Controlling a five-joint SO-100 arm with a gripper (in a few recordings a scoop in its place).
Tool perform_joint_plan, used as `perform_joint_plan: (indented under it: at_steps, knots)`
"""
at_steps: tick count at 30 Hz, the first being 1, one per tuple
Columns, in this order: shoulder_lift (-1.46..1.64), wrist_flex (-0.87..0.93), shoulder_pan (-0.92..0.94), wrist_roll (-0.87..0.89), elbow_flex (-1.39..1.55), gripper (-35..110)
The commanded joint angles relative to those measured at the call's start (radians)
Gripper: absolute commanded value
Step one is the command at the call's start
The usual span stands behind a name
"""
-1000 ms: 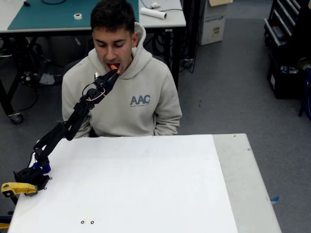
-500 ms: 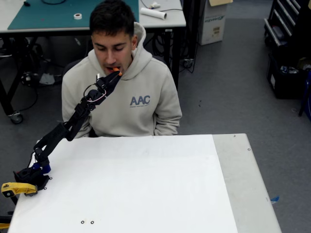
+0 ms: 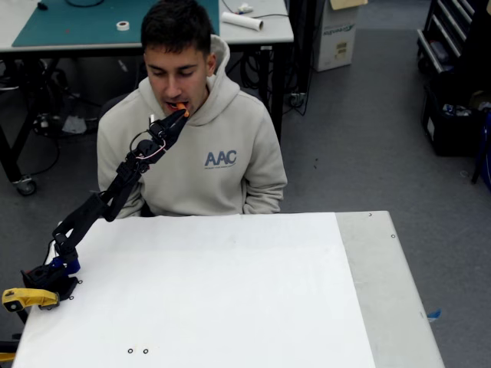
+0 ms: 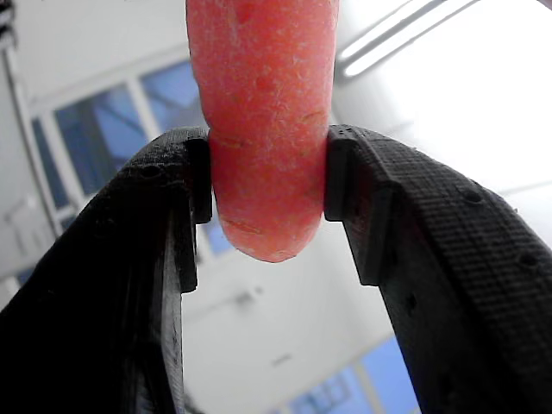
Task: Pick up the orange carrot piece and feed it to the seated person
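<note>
Carrot [image 4: 263,129] sits clamped between the pincer [image 3: 178,115] fingers [image 4: 129,250], raised off the worktop [image 3: 215,291] to the person's [image 3: 192,146] mouth. Pickup and lift look done; what seems left is the bite and letting go.

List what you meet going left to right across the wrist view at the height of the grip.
Left black finger → orange carrot piece, pinched between the two → right black finger. The end effector is shut on the carrot, whose rounded end pokes below the pads; behind them is a blurred bright ceiling.
</note>
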Motion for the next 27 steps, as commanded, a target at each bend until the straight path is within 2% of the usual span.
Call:
perform_joint_plan:
  at_steps: [1,5,8,20,27]
  knots:
    - [0.055,-0.017,0.014,-0.006,-0.071,18]
    - [0.055,-0.017,0.018,-0.006,-0.071,28]
    - [0.055,-0.017,0.025,-0.006,-0.071,28]
    - [0.052,-0.017,0.054,-0.006,-0.071,15]
    - [0.048,-0.017,0.063,-0.006,-0.071,-2]
